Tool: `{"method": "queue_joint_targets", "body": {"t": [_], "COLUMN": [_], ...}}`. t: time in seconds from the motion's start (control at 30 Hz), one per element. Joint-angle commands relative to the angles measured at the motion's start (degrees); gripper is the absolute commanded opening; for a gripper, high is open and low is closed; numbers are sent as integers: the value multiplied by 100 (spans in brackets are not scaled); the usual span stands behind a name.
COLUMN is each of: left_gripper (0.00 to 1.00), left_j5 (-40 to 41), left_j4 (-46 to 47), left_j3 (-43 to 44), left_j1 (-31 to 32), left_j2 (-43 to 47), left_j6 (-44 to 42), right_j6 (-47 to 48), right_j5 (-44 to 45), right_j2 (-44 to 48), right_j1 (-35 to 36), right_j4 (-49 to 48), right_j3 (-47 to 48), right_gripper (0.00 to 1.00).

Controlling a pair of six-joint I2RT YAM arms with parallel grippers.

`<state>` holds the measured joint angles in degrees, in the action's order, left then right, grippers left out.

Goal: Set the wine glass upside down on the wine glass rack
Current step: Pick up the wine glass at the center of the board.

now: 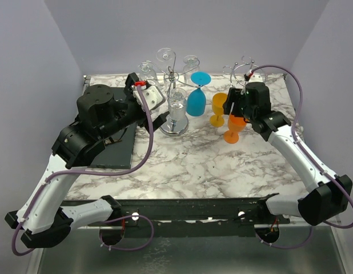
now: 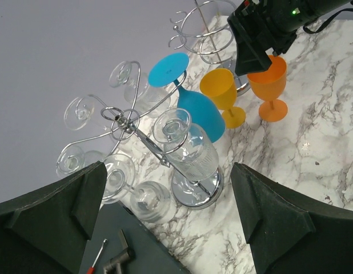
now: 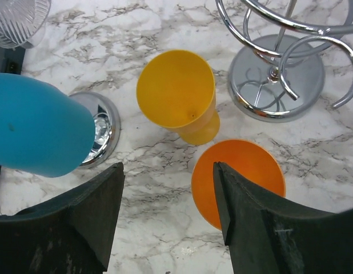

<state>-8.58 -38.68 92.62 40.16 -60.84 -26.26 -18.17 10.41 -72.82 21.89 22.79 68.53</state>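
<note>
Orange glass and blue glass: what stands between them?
The yellow glass stands upright between the blue glass and the orange glass, as the top external view shows.

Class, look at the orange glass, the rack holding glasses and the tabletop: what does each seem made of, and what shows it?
Orange glass: probably plastic, opaque with matte, even colour. Rack holding glasses: metal wire, chrome-like, with mirror reflections. Tabletop: white with grey veins, marble or a printed imitation; the look leaves it open.
</note>
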Motion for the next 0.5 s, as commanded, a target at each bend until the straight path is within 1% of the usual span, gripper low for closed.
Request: {"method": "queue_joint_targets", "body": {"t": [0.0,0.1,0.23,0.3,0.37,0.47], "left_gripper": [99,99,99,99,99,99], "left_j5": [-89,-123,-179,-212,-256,-327], "left_j4": [-270,-315,-382,-386,-393,-393], "left_j3": [220,224,213,191,154,125], "left_j1": [11,17,18,16,18,17], "left_j2": [-46,-43,-41,-43,-50,-77], "left_j6": [174,149,107,102,80,64], "right_j6": [11,-14,-119,-201,-133,-53], "right_j5": [254,549,785,735,476,301], "right_j2": [-319,-332,-101,85,263,139], "right_j1": [-20,-25,-74,-107,-106,-106], "right_j4": [173,255,479,522,356,415], "right_j3": [30,-105,-388,-555,-727,-616], "right_gripper": [67,66,67,67,67,67]}}
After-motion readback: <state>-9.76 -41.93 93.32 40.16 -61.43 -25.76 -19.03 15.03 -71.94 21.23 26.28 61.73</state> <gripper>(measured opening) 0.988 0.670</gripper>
